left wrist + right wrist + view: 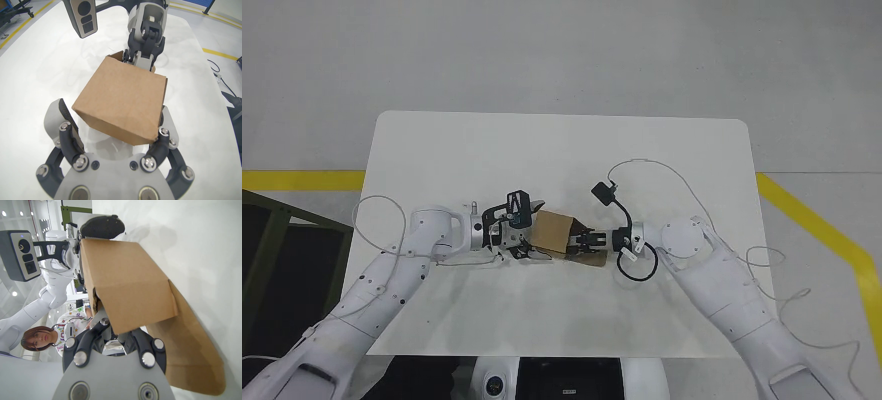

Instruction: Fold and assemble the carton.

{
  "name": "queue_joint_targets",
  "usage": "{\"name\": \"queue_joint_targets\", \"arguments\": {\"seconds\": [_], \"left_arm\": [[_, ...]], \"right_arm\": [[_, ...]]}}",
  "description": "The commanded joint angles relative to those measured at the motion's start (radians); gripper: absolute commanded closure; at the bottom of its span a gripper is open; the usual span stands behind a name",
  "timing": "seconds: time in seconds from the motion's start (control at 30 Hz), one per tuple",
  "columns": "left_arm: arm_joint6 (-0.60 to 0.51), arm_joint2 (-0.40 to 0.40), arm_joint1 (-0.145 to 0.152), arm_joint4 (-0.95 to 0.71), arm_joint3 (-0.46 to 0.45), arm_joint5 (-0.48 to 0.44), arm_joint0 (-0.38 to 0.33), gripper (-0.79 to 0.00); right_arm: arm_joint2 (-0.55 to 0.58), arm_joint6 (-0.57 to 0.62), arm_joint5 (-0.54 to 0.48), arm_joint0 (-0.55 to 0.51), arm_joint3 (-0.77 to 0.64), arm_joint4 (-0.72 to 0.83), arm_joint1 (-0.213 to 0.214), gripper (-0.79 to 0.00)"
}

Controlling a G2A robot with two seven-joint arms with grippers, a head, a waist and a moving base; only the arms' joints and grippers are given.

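A small brown carton [555,231] is held on its side in the air above the middle of the white table [562,140], between my two grippers. My left gripper [525,240] is open and straddles the carton's [121,102] near end. One finger [167,121] touches its side, and the other finger [63,111] stands a little apart from the corner. My right gripper [587,243] is shut on a wall at the carton's [128,279] opposite, open end, with one finger inside. A loose flap [189,351] sticks out beside my right gripper [117,330], flat towards the tabletop.
A black cable [638,270] loops at the right wrist, and thin white cables [662,168] trail over the table on both sides. The table's back half is bare. Beyond its edges is grey floor with yellow tape [812,215].
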Motion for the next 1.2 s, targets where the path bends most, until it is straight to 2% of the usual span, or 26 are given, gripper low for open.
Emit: {"name": "queue_joint_targets", "arguments": {"seconds": [0.0,0.27,0.4,0.8,1.17], "left_arm": [[-0.001,-0.002,-0.001,0.001,0.001,-0.001,0.001,-0.785],[-0.004,-0.007,-0.004,0.006,0.002,-0.008,0.006,-0.785],[-0.003,-0.009,-0.005,0.007,0.000,-0.010,0.008,-0.785],[-0.013,-0.015,-0.011,0.006,-0.001,-0.013,0.012,-0.785],[-0.018,-0.019,-0.016,0.005,0.002,-0.019,0.012,-0.785]], "right_arm": [[0.035,0.006,0.002,-0.026,-0.019,-0.009,0.013,0.000],[0.170,0.008,0.030,-0.127,-0.113,-0.034,0.058,0.000],[0.186,-0.003,0.047,-0.134,-0.130,-0.047,0.064,0.000],[0.042,-0.020,0.042,-0.007,-0.008,-0.051,0.022,0.000],[-0.044,-0.025,0.018,0.045,0.054,0.001,-0.014,0.000]]}}
